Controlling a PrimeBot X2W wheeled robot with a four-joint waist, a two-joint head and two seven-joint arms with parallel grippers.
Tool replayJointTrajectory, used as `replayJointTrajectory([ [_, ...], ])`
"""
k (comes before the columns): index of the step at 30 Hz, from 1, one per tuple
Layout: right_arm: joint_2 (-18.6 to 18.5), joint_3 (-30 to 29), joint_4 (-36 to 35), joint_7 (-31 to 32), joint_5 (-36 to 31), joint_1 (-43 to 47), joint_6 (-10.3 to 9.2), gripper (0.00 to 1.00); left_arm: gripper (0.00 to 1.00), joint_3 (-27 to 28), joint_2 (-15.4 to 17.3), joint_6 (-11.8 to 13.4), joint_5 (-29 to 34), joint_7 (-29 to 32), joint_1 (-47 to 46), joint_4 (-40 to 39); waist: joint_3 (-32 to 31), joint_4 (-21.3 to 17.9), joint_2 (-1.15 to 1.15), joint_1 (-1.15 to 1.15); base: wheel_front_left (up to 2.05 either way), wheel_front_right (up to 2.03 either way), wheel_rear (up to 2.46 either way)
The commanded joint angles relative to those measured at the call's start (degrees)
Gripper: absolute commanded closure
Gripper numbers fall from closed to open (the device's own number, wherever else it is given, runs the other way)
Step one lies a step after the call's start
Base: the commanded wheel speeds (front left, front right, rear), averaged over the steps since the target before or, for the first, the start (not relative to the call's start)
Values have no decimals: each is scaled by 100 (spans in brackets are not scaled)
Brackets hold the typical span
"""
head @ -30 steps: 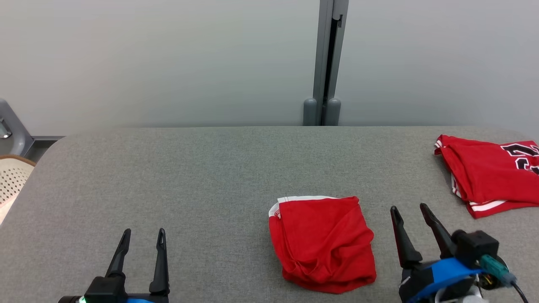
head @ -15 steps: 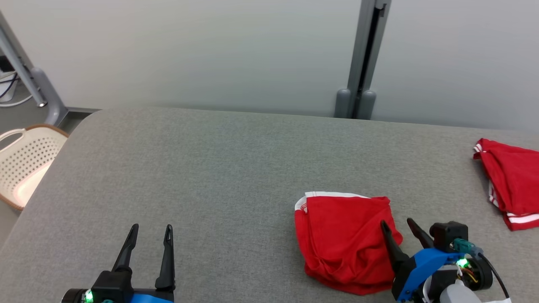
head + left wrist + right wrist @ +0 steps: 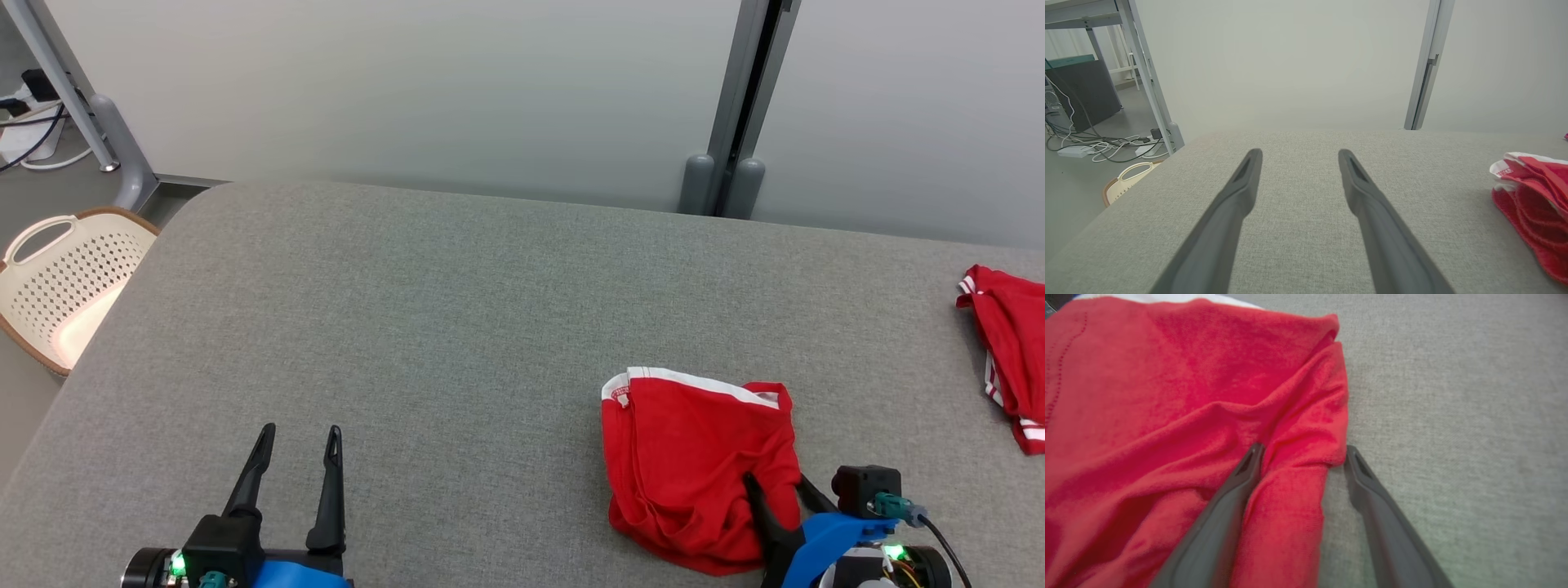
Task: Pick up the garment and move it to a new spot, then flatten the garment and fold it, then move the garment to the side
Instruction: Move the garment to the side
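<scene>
Right end effector [image 3: 774, 483] first. In the head view it sits near the front edge of the worktop [image 3: 449, 327], toward the right, with its fingers spread over the right-hand margin of the red garment [image 3: 694, 457]. The garment lies crumpled near that front edge, right of centre, its white-trimmed band toward the far edge. I judge the placement deliberate: a side margin offers a fold to pinch rather than a flat face. My left end effector [image 3: 300, 430] hovers near the front edge at the left, fingers apart with nothing between them. It is well apart from the garment, parked, I think, to leave the pick-up unobstructed. A second red garment [image 3: 1008, 359] lies at the right edge, apart from mine. A pale basket [image 3: 57, 278] sits on the floor off the far left corner.

Left wrist view: the two fingers stand wide over bare grey surface, and the garment lies off to the right of the view, untouched.

Right wrist view: the fingers straddle a raised ridge at the garment's border. One finger is on the red cloth and the other on bare worktop just beside the hem. They are apart, with nothing clamped yet. I read this as the moment before the first grasp. Closing here should catch that ridge, though a loose fold may slip or yield only one layer.
</scene>
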Motion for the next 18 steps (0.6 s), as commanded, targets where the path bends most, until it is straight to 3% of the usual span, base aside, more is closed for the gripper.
replayJointTrajectory([
  [1,13,-2,121,-22,70,-9,-2,0,0,0,3,6,-36,-25,-104,7,0,-3,0,0,0,0,0],
  [4,77,121,270,-63,241,-24,-2,0,0,-4,-6,19,-35,-26,-106,6,-2,-20,0,0,0,0,0],
  [5,96,202,316,-43,293,-29,-2,19,0,-9,-9,21,-41,-25,-103,13,-1,-26,0,0,0,0,0],
  [7,130,344,346,-74,392,-74,-1,100,0,-13,-12,20,-55,-26,-113,21,10,-35,0,0,0,0,0],
  [14,111,641,341,-220,636,-293,-2,100,0,16,-30,50,-97,-26,-101,-37,59,-155,0,0,0,0,0],
  [18,-122,731,253,-280,747,-292,-7,100,0,13,-66,85,-188,-25,42,-54,100,-435,0,0,0,0,0],
])
